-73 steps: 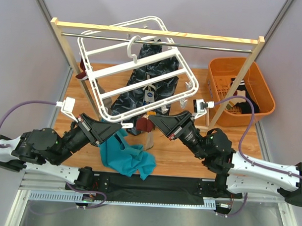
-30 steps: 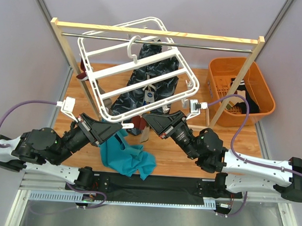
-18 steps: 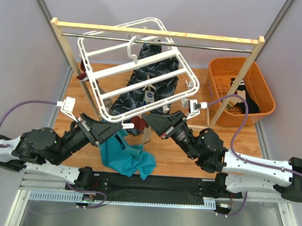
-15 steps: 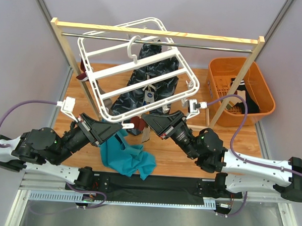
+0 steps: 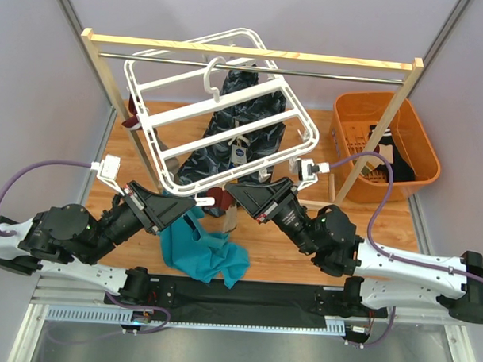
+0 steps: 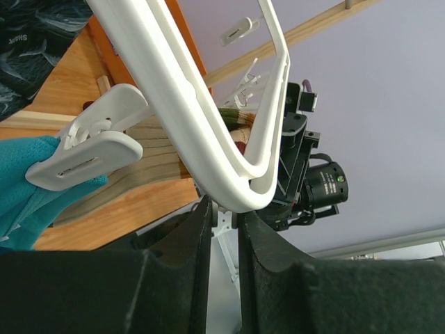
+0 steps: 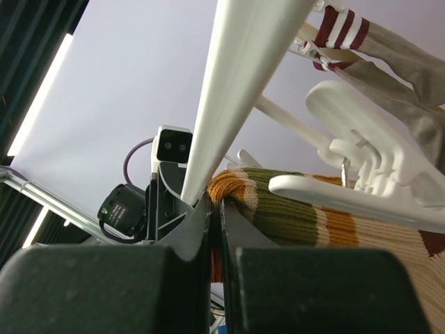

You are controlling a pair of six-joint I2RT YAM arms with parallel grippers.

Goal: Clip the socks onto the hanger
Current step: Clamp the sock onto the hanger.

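Observation:
The white hanger [image 5: 212,105] hangs tilted from the rack's rail. My left gripper [image 5: 199,201] is at its near corner, jaws shut on a small white clip piece under the frame [image 6: 181,104]; the left gripper [image 6: 224,209] sits beside another white clip [image 6: 97,149]. My right gripper [image 5: 227,195] is shut on the top of an orange, olive and cream striped sock [image 7: 292,209], just under a white clip [image 7: 361,198]; the right gripper [image 7: 215,200] touches the hanger bar [image 7: 243,69]. A teal cloth [image 5: 203,247] lies heaped under the left gripper. A beige sock with red and white stripes [image 7: 396,76] hangs clipped.
The wooden rack with its metal rail [image 5: 254,54] spans the back. A dark patterned cloth [image 5: 235,141] hangs under the hanger. An orange basket [image 5: 385,146] holding dark socks stands at the right, behind the rack's right leg.
My right gripper has shifted left with the striped sock, closer to the left gripper and the hanger's near corner. The left arm has stayed still.

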